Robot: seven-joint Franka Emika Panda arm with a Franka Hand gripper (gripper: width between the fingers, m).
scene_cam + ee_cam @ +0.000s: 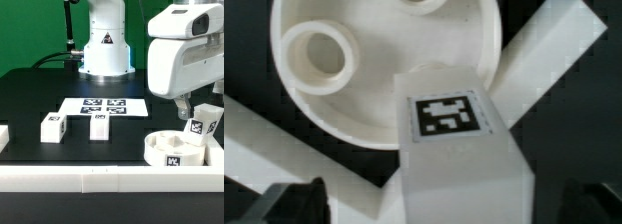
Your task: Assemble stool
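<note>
The round white seat [165,150] lies on the black table against the front rail, on the exterior view's right. In the wrist view the seat [375,85] shows a round socket [317,50]. My gripper [197,110] is shut on a white leg [206,123] with a square tag and holds it just above the seat's right rim. In the wrist view the gripper [446,208] has dark fingers [287,203] on either side of the leg [464,165]. Two more tagged legs [53,126] [99,124] lie on the table at the left.
The marker board [105,106] lies flat behind the two loose legs. A long white rail [90,178] edges the table's front and also shows in the wrist view [269,140]. The robot's base [105,45] stands at the back.
</note>
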